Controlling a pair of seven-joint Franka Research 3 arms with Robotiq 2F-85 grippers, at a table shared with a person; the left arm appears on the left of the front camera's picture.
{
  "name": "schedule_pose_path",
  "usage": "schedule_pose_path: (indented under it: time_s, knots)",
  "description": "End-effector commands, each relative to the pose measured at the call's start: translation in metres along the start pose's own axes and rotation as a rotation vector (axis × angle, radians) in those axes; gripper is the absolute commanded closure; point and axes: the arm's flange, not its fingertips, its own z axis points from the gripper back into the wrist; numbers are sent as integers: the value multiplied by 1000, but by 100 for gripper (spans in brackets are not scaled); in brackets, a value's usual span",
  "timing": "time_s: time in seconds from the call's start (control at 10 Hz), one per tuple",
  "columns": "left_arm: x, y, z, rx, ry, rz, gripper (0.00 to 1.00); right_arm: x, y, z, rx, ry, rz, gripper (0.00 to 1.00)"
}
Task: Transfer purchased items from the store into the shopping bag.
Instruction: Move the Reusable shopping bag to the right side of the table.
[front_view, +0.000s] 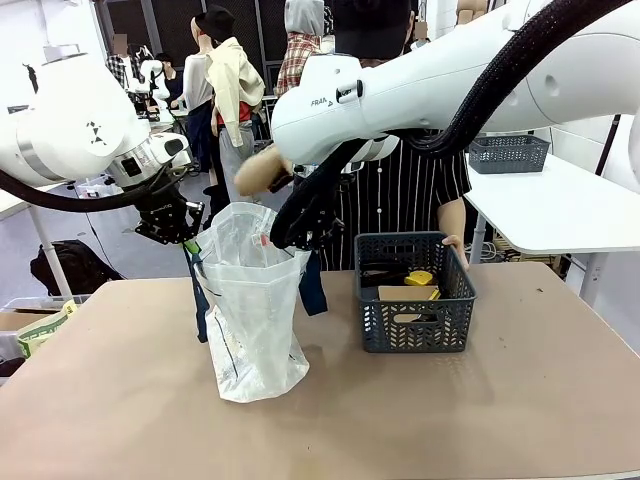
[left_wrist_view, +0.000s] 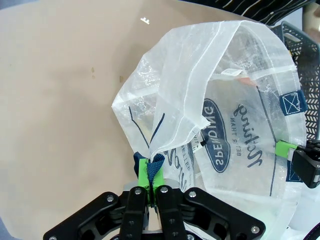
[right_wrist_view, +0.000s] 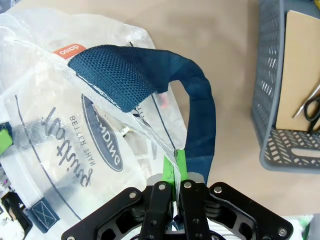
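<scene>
The shopping bag (front_view: 250, 320) stands upright on the table, translucent white with navy strap handles, its mouth held wide between my two grippers. My left gripper (front_view: 185, 238) is shut on the bag's left rim; in its wrist view the green pads (left_wrist_view: 146, 176) pinch the rim and a bit of navy strap. On the right rim, beside the navy handle (right_wrist_view: 200, 115), my right gripper (front_view: 300, 238) is shut too (right_wrist_view: 175, 167). Purchased items lie in the dark grey basket (front_view: 415, 325) to the right: a yellow pack (front_view: 420, 278) and a tan flat pack (front_view: 405, 294) (right_wrist_view: 297, 70).
A person stands behind the table, one hand (front_view: 456, 243) at the basket's far rim and the other (front_view: 262, 172) raised above the bag. Scissors (right_wrist_view: 312, 105) lie in the basket. A second grey basket (front_view: 508, 153) sits on a white table at the back right.
</scene>
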Motion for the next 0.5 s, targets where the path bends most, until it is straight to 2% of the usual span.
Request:
schedule_pose_path:
  time_s: [0.0,0.4]
  knots:
    - [0,0,1,-1,-1,-1,100,-1,-2,-2,5,9,-7,100]
    - [0,0,1,-1,-1,-1,100,-1,-2,-2,5,9,-7,100]
